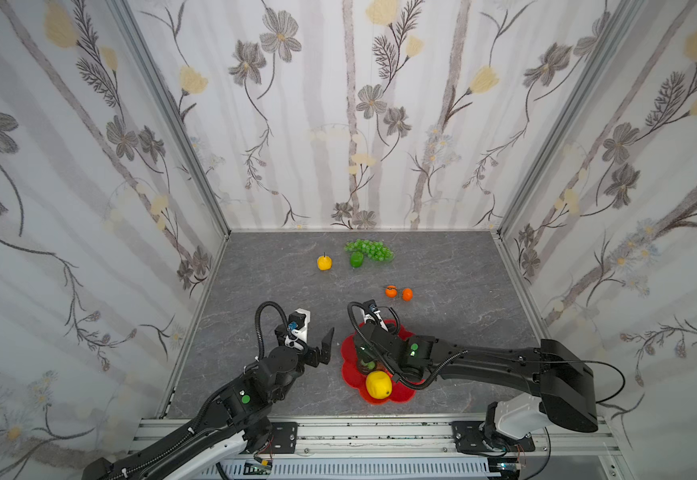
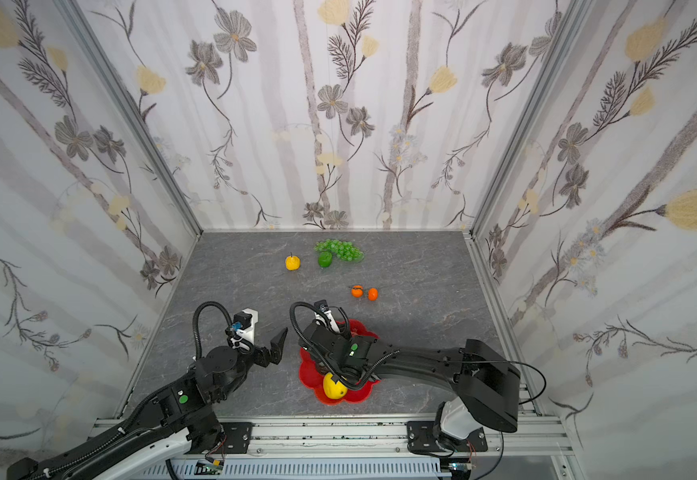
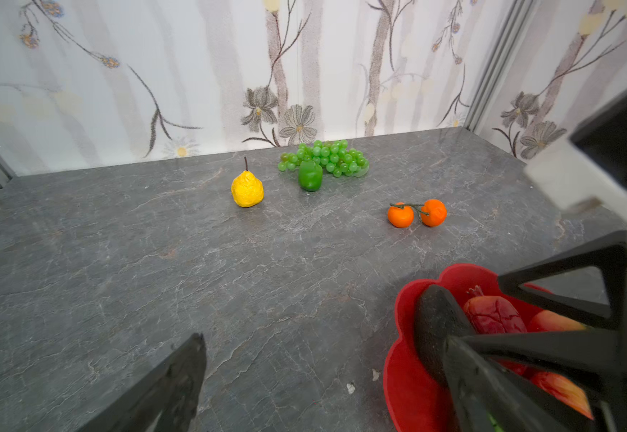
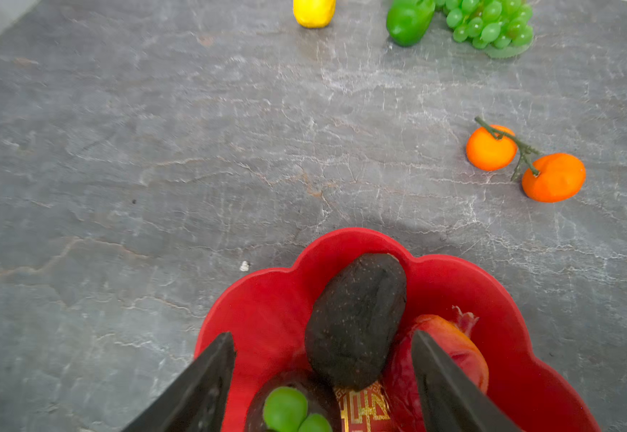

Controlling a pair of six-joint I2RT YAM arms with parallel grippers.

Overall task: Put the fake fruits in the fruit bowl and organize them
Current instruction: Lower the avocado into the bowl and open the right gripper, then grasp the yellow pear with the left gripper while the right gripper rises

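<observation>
Grey tabletop point(image 1: 263, 282): red bowl point(image 4: 267, 310) holds avocado point(image 4: 357, 321), lemon point(image 1: 378, 385).

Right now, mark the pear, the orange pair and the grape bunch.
pear point(image 3: 247, 189): left wrist view, middle of its yellow body.
orange pair point(image 1: 391, 292): a top view, on the left orange.
grape bunch point(image 3: 336, 157): left wrist view, middle of the cluster.

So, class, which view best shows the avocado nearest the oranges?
Right wrist view: the avocado lies close, unblocked, in the bowl. In the left wrist view the left tool partly covers it; in both top views the right arm hides it.
</observation>
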